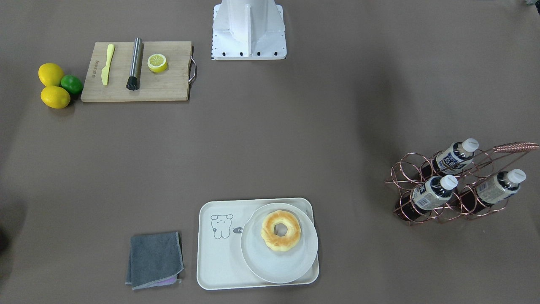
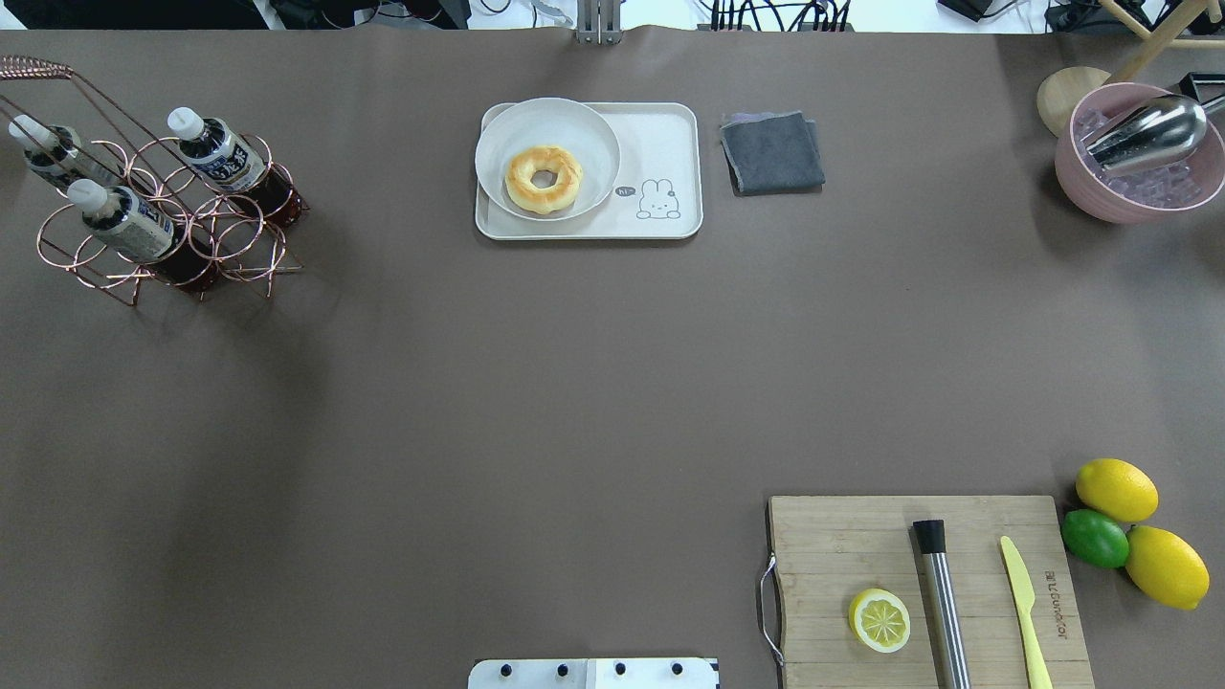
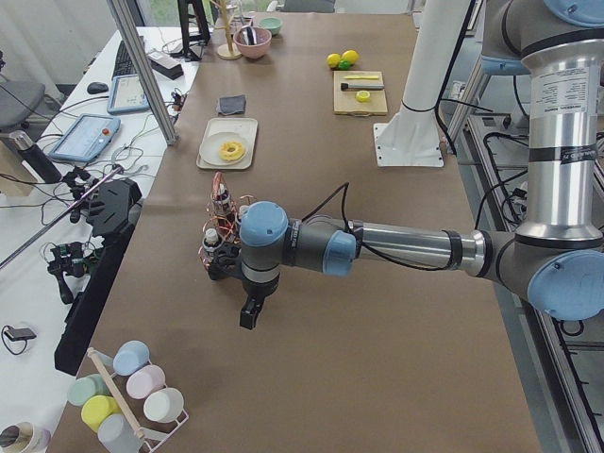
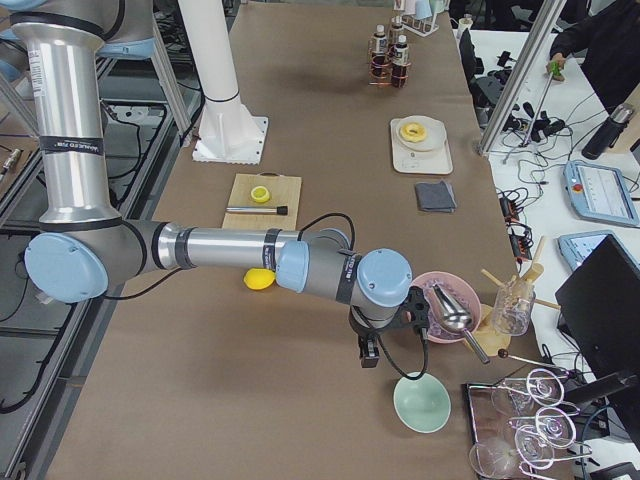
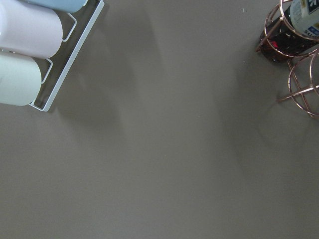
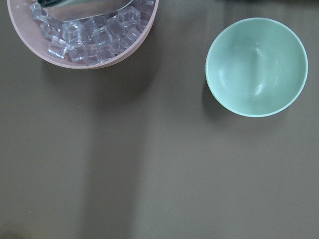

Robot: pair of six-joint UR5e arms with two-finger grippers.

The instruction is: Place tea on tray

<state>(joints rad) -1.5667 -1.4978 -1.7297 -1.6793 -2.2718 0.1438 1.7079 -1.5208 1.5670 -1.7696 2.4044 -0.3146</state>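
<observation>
Three alike tea bottles stand in a copper wire rack [image 1: 464, 198] at the table's left end: one at the rack's near end [image 1: 434, 192], one beside it [image 1: 500, 185], one behind [image 1: 457, 156]. They also show in the overhead view [image 2: 215, 153]. The cream tray [image 1: 219, 253] with the rabbit drawing lies at the far middle. My left gripper [image 3: 249, 316] hangs over bare table just beside the rack; I cannot tell if it is open or shut. My right gripper [image 4: 368, 355] hangs near a pink ice bowl [image 4: 440, 300]; I cannot tell its state either.
A white plate [image 1: 274, 266] with a doughnut [image 1: 281, 231] fills half the tray. A grey cloth [image 1: 155, 259] lies beside it. A cutting board [image 1: 168, 84] holds a knife, muddler and lemon half; lemons and a lime lie next to it. A green bowl [image 6: 256, 67] and a cup rack [image 5: 25, 50] sit at the table's ends.
</observation>
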